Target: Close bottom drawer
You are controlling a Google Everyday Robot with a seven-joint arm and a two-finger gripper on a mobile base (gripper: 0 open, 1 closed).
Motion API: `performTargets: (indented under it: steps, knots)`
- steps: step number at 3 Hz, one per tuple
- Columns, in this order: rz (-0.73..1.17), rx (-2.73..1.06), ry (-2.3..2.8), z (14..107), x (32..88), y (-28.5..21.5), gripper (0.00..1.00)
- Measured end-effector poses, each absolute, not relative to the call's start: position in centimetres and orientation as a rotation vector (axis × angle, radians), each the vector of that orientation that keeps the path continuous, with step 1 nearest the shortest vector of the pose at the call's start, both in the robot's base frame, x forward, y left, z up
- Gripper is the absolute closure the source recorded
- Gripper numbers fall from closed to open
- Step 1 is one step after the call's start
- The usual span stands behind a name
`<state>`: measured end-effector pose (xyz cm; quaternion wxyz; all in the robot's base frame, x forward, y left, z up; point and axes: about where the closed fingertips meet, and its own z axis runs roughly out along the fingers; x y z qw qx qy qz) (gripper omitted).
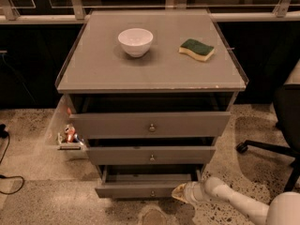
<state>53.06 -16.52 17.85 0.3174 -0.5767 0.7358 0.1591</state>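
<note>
The grey cabinet (150,67) has three drawers, all pulled out a little. The bottom drawer (140,190) is the lowest, with a flat grey front and a small round knob (152,193); its shallow tray sticks out furthest. My gripper (179,193) is low at the drawer's right front corner, touching or right next to the front face. My white arm (234,198) reaches in from the lower right.
A white bowl (135,41) and a green-and-yellow sponge (196,49) lie on the cabinet top. A clear bin (68,135) with small items stands at the cabinet's left. An office chair base (269,149) is at the right. A cable (7,168) runs over the speckled floor at left.
</note>
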Motion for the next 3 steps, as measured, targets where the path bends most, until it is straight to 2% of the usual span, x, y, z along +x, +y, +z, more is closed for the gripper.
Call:
performTargets:
  steps: [2, 3]
  knots:
    - [0.419, -1.518, 1.936, 17.84, 53.06, -16.50, 0.00]
    - [0.419, -1.518, 1.936, 17.84, 53.06, -16.50, 0.00]
